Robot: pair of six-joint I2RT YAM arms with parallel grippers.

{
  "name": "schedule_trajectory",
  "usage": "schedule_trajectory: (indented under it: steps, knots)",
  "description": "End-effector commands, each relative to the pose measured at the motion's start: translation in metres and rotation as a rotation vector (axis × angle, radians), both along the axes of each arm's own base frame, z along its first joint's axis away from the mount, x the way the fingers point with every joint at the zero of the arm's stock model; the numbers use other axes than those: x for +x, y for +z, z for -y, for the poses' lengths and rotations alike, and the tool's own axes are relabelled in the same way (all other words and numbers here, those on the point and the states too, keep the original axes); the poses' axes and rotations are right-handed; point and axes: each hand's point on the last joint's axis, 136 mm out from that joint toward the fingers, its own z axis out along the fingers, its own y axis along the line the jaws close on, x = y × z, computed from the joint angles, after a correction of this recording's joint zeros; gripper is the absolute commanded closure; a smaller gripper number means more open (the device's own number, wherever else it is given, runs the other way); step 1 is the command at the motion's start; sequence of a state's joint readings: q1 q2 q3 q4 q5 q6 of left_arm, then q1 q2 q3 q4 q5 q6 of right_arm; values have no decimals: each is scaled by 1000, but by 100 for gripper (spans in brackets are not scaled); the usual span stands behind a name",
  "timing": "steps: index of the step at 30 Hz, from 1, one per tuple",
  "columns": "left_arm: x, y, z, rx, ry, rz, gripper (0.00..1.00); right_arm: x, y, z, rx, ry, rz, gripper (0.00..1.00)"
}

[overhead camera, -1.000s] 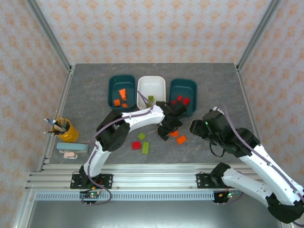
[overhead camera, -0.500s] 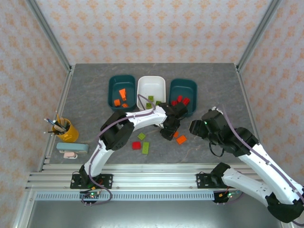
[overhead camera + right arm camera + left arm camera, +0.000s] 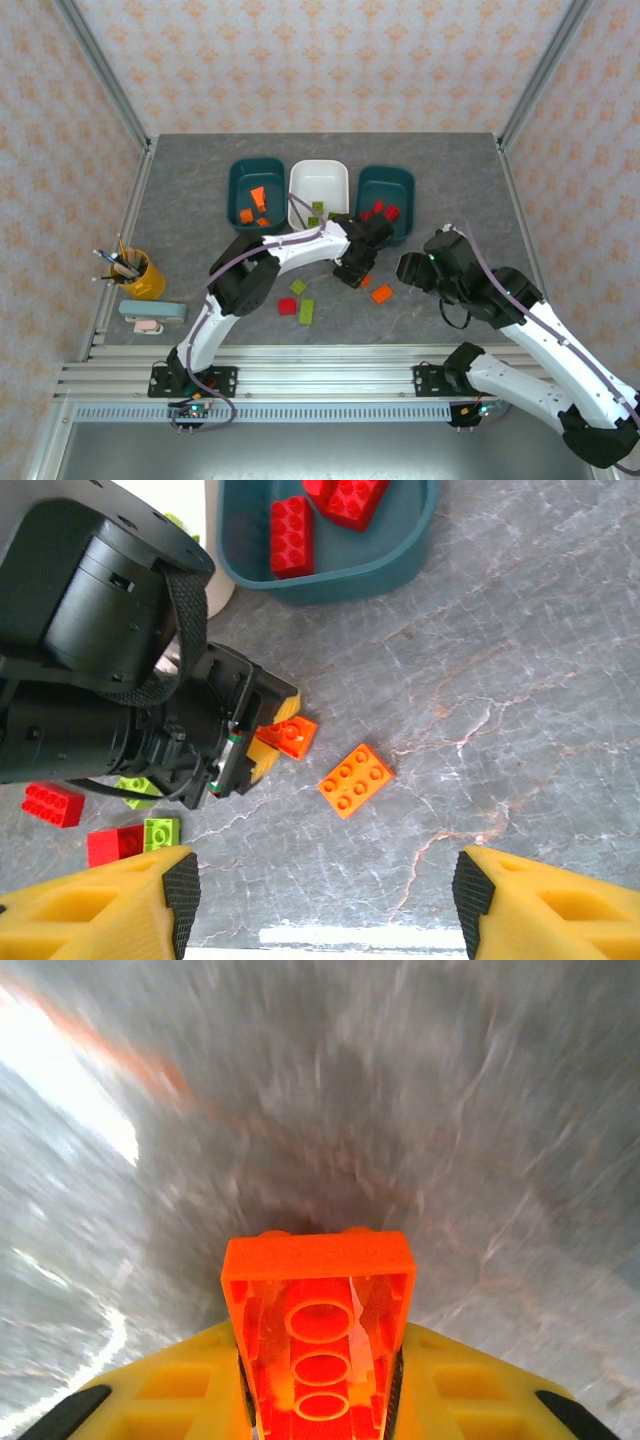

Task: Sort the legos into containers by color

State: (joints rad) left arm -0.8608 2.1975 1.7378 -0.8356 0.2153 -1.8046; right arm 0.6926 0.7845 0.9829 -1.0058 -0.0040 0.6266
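Observation:
My left gripper (image 3: 320,1375) is shut on an orange lego (image 3: 320,1320), its hollow underside facing the wrist camera, just above the grey table. From above, that left gripper (image 3: 358,274) sits in front of the right teal tub (image 3: 385,184). A second orange lego (image 3: 381,294) lies loose beside it. My right gripper (image 3: 325,895) hangs open above that loose orange lego (image 3: 355,780) with nothing between its fingers. The left teal tub (image 3: 233,195) holds orange legos, the white tub (image 3: 318,184) green ones, the right teal tub red ones (image 3: 292,535).
A red lego (image 3: 287,306) and two green legos (image 3: 298,287) (image 3: 306,311) lie on the table left of the grippers. A yellow pen cup (image 3: 140,276) and a teal stapler (image 3: 152,314) stand at the near left edge.
My left gripper has shut on one of the two orange legos and shifted slightly toward the tubs with it. The right arm has barely moved.

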Motion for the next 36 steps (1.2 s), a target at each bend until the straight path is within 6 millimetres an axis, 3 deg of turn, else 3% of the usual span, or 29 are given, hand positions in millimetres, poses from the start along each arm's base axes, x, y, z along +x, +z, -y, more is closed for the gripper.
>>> schedule_trajectory:
  steps: [1, 4, 9, 16, 19, 21, 27, 32, 36]
  knots:
    - [13, 59, -54, 102, -62, 148, 69, 7, 10, -12, 29, 60, 48, 31]
    - [14, 95, -94, 147, -124, 205, 69, 13, 19, -39, 101, 163, 74, 30]
    - [35, 125, -163, 244, -318, 233, 69, 28, 31, -97, 240, 325, 83, 30]
    - [83, 117, -238, 270, -519, 147, 68, 70, 56, -162, 343, 392, 144, 23]
    - [104, 100, -260, 292, -564, 98, 68, 88, 56, -180, 339, 393, 132, 21]
    - [116, 90, -269, 315, -598, 80, 68, 97, 56, -187, 330, 397, 127, 21]
    - [141, 61, -270, 357, -748, 60, 69, 105, 45, -194, 306, 390, 88, 21]
    - [148, 47, -266, 364, -825, 69, 66, 104, 35, -190, 291, 371, 62, 21]
    - [142, 35, -268, 376, -867, 30, 59, 104, 20, -184, 251, 343, 25, 21]
